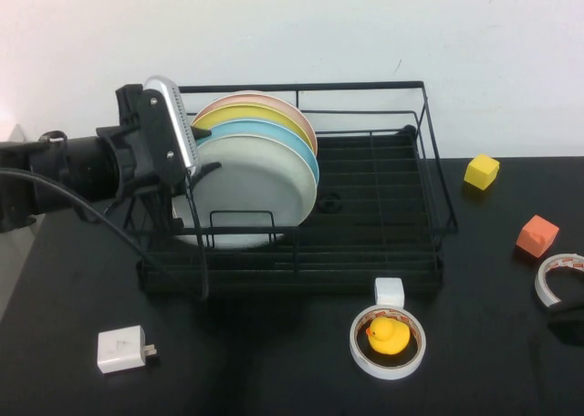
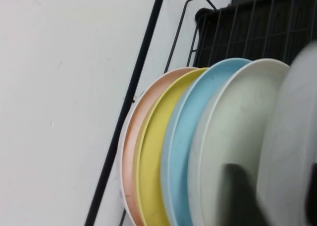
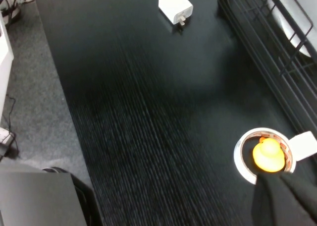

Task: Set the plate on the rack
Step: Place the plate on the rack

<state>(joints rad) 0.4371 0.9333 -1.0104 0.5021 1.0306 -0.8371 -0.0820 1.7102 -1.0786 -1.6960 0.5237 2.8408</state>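
A: Where is the plate (image 1: 245, 192)?

B: Standing on edge in the left part of the rack (image 1: 383, 197), nearest of the row. Behind it, going far, come a pale green-white plate, a light blue plate (image 1: 274, 135), a yellow plate (image 1: 242, 115) and a pink plate (image 1: 265, 98), all leaning the same way.

A: And the left tool (image 1: 182, 181)?

B: At the rack's left end, over the railed side, right up against the plate's left rim. In the left wrist view a blurred pale plate edge (image 2: 292, 151) sits between two dark fingers (image 2: 242, 196), so the tool is part open around the plate's rim.

A: What hems it in?

B: The rack's tall wire rail runs close on the left, and a low wire hoop stands just in front of the plate. The pale green-white plate sits directly behind it, nearly touching.

A: The right tool (image 1: 568, 314)?

B: Only a dark bit shows at the right edge of the table (image 1: 274, 361), near a tape roll (image 1: 558, 279). It is closed, with nothing in it.

A: Anything else about?

B: A white charger (image 1: 122, 348) near-left; a second tape roll (image 1: 388, 343) with a yellow duck (image 1: 387, 334) inside it, just in front of the rack; a small white block (image 1: 389, 291) touching that roll; a yellow cube (image 1: 481, 171) and an orange cube (image 1: 537, 235) on the right.
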